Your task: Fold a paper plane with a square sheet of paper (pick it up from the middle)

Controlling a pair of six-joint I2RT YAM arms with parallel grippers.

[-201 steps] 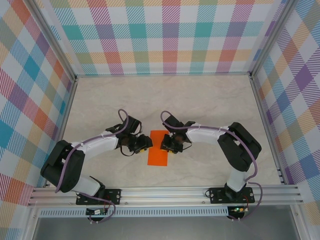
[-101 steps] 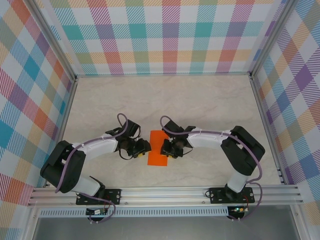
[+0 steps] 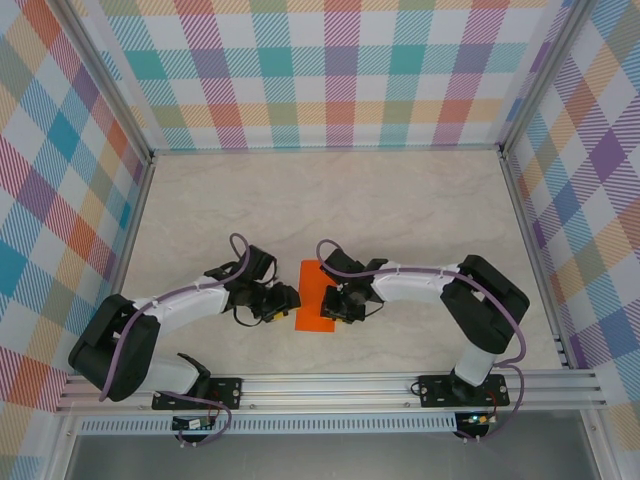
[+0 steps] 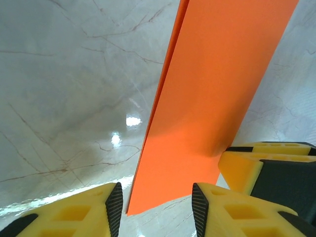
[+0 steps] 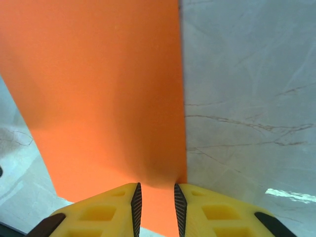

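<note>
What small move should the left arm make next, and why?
Probably ease the left tool forward and close on the orange sheet: its jaws stand open with the sheet's near corner between them, while the right tool rests at the opposite edge.

Bright, even light — glare spots on the glossy table (image 4: 74, 98).
</note>
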